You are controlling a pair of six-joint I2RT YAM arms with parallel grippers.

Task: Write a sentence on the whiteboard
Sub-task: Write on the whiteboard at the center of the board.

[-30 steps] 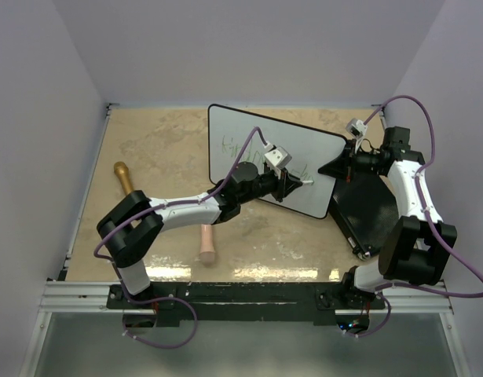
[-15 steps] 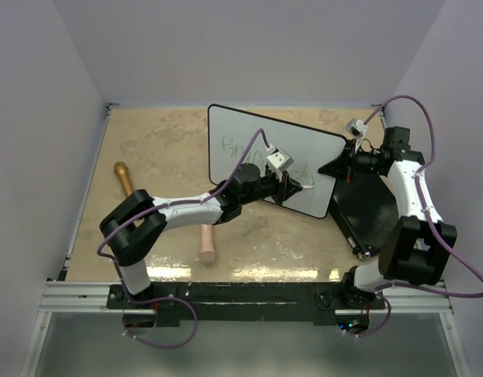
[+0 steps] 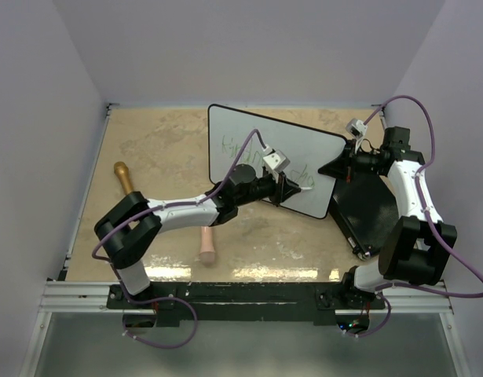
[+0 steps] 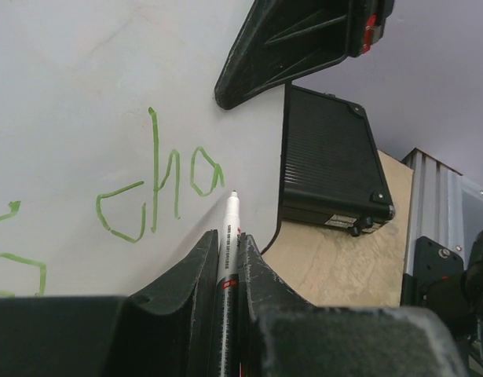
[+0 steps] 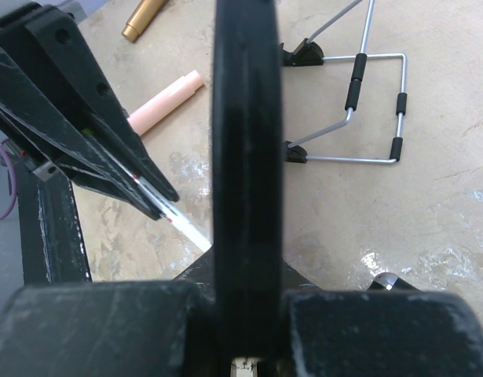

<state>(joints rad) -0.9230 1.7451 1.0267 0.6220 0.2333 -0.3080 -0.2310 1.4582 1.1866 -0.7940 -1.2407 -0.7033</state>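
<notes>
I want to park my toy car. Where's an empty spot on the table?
The far-left corner of the table, between whiteboard and gold pen, is bare. So is the front strip between pink pen and black case. The right side is crowded.

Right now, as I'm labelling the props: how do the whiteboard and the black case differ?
The whiteboard is glossy white; the case is black and ribbed. The whiteboard is the larger of the two in the top view. The whiteboard carries green writing; the case shows none. Both are flat rectangles with rounded corners, side by side on the table.
</notes>
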